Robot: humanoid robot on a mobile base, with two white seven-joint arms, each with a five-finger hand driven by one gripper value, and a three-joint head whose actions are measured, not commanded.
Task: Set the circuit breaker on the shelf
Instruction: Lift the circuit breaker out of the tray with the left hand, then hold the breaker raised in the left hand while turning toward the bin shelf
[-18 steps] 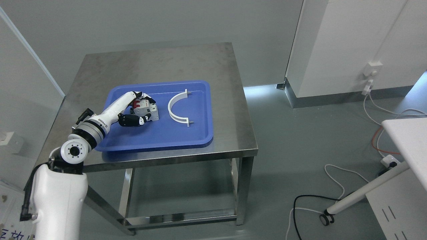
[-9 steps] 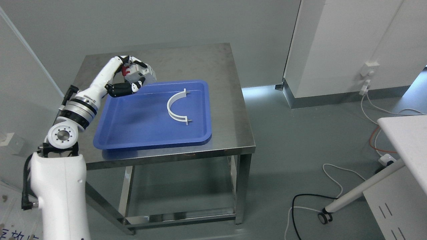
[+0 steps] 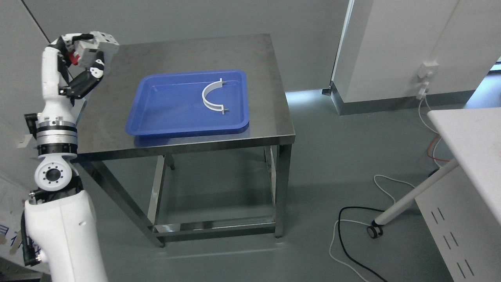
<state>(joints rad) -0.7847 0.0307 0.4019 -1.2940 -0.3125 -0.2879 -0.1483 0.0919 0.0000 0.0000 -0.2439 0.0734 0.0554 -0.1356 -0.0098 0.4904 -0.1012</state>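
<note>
Left hand (image 3: pixel 80 58): raised high at the upper left of the view, on an arm that rises nearly upright from the bottom left; its fingers (image 3: pixel 84 83) are curled around the breaker, with the black-and-white thumb side below and the upper fingers over the top.
Breaker (image 3: pixel 94 45): held in the left hand, in the air, off the table's far left corner; grey-white body with a red part on its left side; touching nothing but the hand.
Left arm (image 3: pixel 56 129): white shell, a silver and black wrist band, a round joint below it, and a broad white upper segment running off the bottom edge.
Right arm: out of view.
Table (image 3: pixel 270 78): bare steel top on four legs with low cross-bars, standing to the right of the arm.
Tray (image 3: pixel 156 125): blue, lying on the table towards the front edge, well apart from the hand.
Bracket (image 3: pixel 213 98): a white half-ring lying flat in the right part of the tray, its open side facing right, a small pin at each end.
Floor (image 3: pixel 332 164): grey, with black and white cables lying at the lower right.
White desk (image 3: pixel 469 133): at the right edge, with a slanted leg ending in a caster.
</note>
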